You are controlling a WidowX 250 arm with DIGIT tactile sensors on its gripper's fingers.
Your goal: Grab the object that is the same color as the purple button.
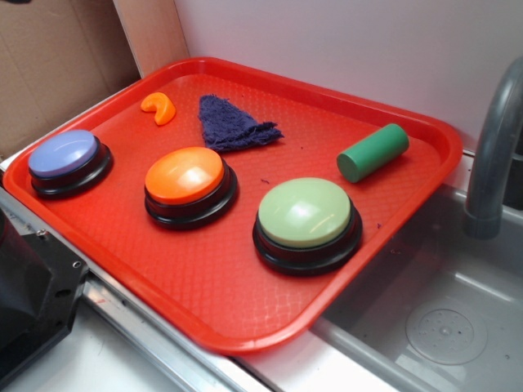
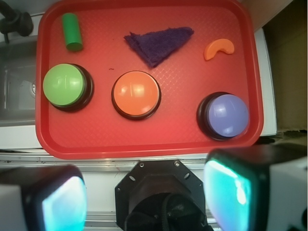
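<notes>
Gripper [image 2: 144,197] hangs wide open and empty, well short of the tray [image 1: 245,318]; risk noted: the flat purple cloth [image 1: 233,124] lies near the orange button [image 1: 185,175], inviting a snag or missed pinch.

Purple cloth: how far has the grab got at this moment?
Nothing is done yet. The purple cloth lies flat on the red tray, behind the orange button, untouched. The end effector hangs open, back over the tray's near edge, holding nothing. Approach, descent and grasp all remain.
</notes>
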